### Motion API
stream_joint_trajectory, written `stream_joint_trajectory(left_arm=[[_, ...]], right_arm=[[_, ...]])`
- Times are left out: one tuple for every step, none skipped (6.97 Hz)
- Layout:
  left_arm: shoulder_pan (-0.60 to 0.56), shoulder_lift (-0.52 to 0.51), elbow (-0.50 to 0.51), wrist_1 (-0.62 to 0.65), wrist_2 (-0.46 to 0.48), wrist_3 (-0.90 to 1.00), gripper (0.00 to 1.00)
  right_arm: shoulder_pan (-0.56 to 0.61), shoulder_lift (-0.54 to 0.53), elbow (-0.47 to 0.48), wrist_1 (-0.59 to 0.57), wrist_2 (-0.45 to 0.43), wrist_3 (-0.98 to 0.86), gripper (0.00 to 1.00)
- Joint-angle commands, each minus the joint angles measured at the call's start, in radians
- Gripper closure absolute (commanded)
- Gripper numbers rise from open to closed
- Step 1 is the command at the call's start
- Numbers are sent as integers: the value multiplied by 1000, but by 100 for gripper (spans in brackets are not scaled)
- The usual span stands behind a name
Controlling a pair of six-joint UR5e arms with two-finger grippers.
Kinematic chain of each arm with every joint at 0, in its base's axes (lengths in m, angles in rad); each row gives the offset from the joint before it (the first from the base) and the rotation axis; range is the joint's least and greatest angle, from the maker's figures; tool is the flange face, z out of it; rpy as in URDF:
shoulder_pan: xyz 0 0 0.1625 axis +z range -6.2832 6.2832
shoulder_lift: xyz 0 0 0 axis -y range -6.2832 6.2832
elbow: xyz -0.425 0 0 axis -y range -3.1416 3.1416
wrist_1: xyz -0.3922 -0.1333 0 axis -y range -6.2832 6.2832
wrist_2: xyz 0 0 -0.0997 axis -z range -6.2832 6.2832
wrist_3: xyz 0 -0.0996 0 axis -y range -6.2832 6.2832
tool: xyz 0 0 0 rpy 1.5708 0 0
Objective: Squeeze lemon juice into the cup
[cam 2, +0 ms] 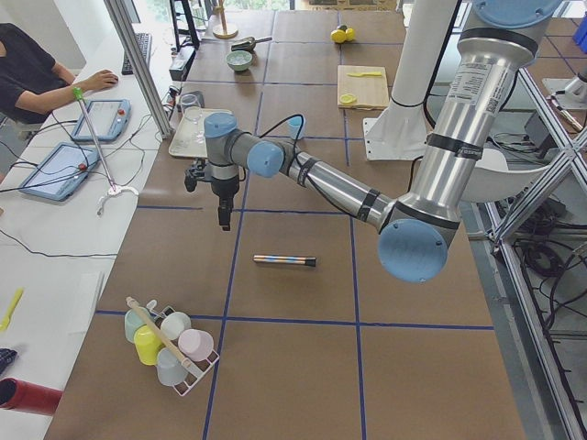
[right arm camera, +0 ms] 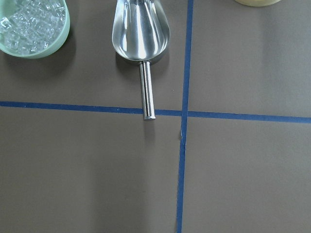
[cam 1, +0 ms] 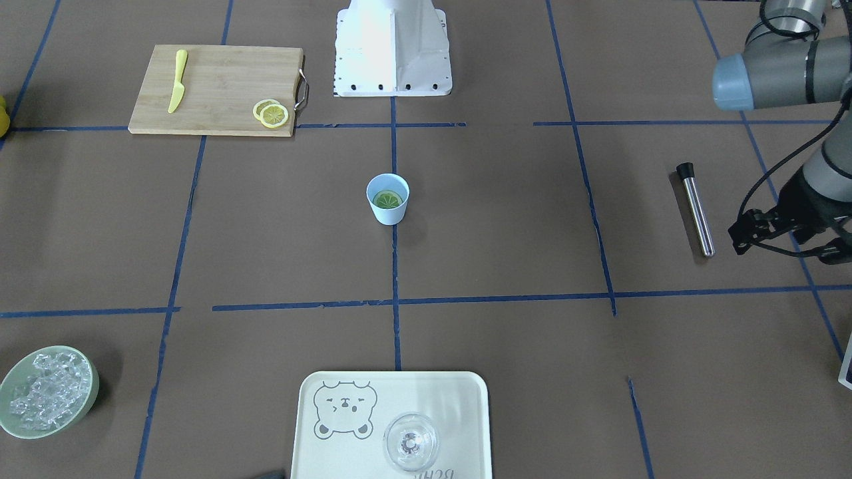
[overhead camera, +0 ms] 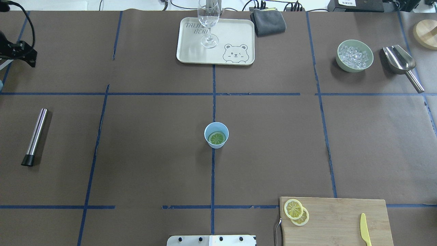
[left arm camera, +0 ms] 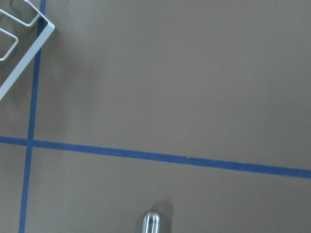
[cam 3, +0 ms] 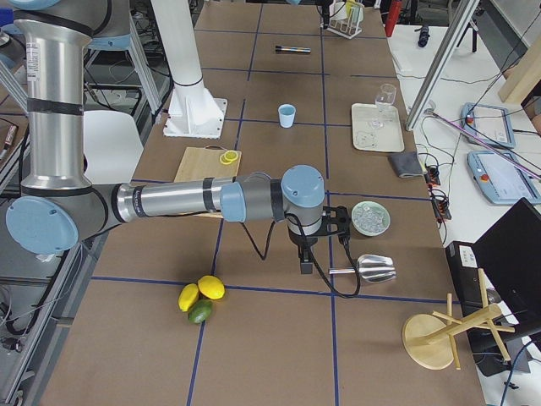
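Brown paper covers the table (overhead camera: 153, 153). One lime slice (overhead camera: 217, 138) lies inside the cup (overhead camera: 215, 145) in the middle. The left claw (cam 1: 742, 236) moves far off at ten o'clock. The right claw (cam 3: 304, 264) waits at two. I cannot tell if either is open. The squeeze looks done, so they only need to stay away.

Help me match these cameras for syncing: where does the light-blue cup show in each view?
Exterior front-facing: cup at centre, on the tape line.
Overhead exterior: cup at centre, same line.
Exterior left: cup far, upper middle, past the near arm.
Exterior right: cup upper middle.
Left wrist: not in it.
Right wrist: not in it.
Shared landmark: cutting board.
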Motion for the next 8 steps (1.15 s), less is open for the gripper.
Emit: stream_joint_trajectory(left_arm=[[-141,14,13,45,-24,272,0],[-214,102,18,32,-57,404,0],[-264,140,25,36,-112,505,0],[-319,210,24,26,-152,537,0],[-339,215,21,29,-163,531,0],[-354,202,43,24,-212,522,0],[-356,203,42,0,-206,520,0],[-359,218,48,-60,-211,537,0]], right_arm=[[0,-10,0,-3,5,1,0],[0,-10,1,-6,6,3,0],[0,-10,0,-7,6,3,0],[0,-10,0,-6,5,3,0],[0,-11,1,-9,11,3,0],[0,-28,18,-12,26,4,0],[2,-46,33,-12,31,4,0],[0,-56,44,-13,31,4,0]])
